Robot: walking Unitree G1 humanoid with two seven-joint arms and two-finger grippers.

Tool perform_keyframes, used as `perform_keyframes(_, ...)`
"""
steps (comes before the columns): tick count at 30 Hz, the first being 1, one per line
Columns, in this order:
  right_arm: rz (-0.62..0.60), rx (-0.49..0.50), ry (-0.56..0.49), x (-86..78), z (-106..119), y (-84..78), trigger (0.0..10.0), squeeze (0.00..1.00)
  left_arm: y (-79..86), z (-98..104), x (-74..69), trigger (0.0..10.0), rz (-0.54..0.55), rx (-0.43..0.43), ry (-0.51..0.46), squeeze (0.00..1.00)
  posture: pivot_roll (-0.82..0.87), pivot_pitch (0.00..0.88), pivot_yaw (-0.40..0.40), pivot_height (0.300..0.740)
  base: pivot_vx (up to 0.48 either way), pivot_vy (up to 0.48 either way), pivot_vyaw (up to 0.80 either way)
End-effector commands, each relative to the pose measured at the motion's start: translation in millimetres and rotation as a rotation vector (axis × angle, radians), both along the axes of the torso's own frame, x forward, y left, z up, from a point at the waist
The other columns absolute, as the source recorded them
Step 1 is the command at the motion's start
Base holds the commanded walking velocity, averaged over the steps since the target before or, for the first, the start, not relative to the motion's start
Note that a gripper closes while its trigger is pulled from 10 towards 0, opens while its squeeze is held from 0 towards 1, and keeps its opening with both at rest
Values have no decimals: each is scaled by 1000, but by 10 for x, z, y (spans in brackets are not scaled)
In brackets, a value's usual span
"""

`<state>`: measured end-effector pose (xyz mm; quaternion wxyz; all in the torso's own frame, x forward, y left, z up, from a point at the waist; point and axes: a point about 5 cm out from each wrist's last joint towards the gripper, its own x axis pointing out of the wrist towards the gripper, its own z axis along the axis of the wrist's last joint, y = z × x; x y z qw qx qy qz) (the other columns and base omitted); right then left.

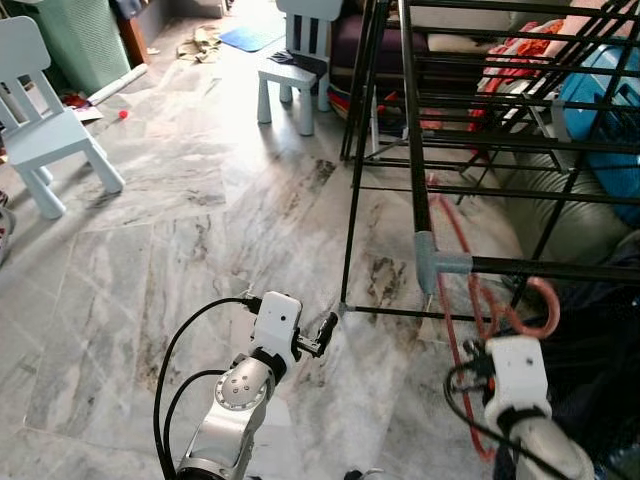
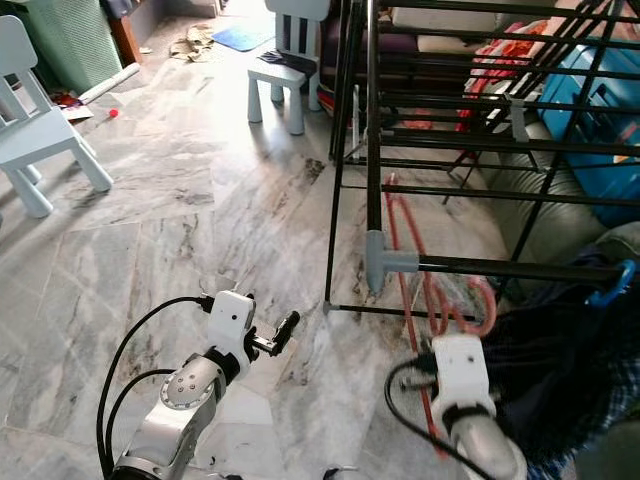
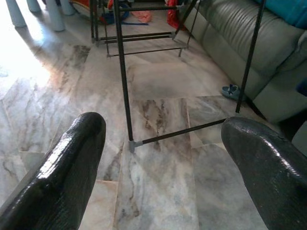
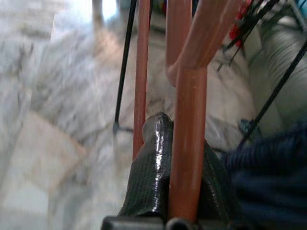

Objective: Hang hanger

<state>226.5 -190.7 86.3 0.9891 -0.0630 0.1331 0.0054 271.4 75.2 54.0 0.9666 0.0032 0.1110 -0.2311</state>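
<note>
I am pinching the orange hanger (image 4: 188,158) in my right gripper (image 4: 180,191), its hook (image 1: 535,300) just under the rack's rail (image 1: 555,268), so I am aiming to lift the hook over it squarely, my left gripper (image 3: 163,143) idling spread.

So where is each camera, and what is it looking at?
Left eye view: on the head, looking down at the marble floor, the drying rack and both arms.
Right eye view: beside it, same scene; both show the left gripper and two small chairs.
Left wrist view: on the left wrist, looking past its open black fingers at the rack's foot.
Right wrist view: on the right wrist; the right gripper jaws are shut on the orange hanger, beside dark blue clothes.
</note>
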Motion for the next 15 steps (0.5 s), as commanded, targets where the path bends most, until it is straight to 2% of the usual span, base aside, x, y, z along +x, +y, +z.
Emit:
perform_keyframes(1, -36, 18, 10, 70, 13, -46, 10000, 0, 0, 3, 0, 10000, -6, 11, 6, 0, -59, 159, -20, 740, 0, 0, 0)
perform_keyframes(2, -36, 18, 10, 70, 13, -46, 10000, 0, 0, 3, 0, 10000, -6, 11, 6, 0, -59, 159, -20, 740, 0, 0, 0)
perform_keyframes(3, -29, 13, -7, 228, 86, -25, 10000, 0, -4, 5, 10, 10000, -4, 13, 7, 0, -55, 158, -24, 740, 0, 0, 0)
perform_keyframes(7, 20, 15, 39, 432, 100, 97, 10000, 0, -6, 4, 12, 10000, 2, 16, 10, 0, -43, 155, -36, 740, 0, 0, 0)
perform_keyframes(11, 32, 43, 119, 508, 28, 185, 10000, 0, -11, 3, 8, 10000, 5, 18, 12, 0, -31, 151, -50, 740, 0, 0, 0)
perform_keyframes(15, 63, 13, 208, 581, -51, 289, 10000, 0, -3, -5, 2, 10000, 15, 24, 18, 0, -19, 148, -64, 740, 0, 0, 0)
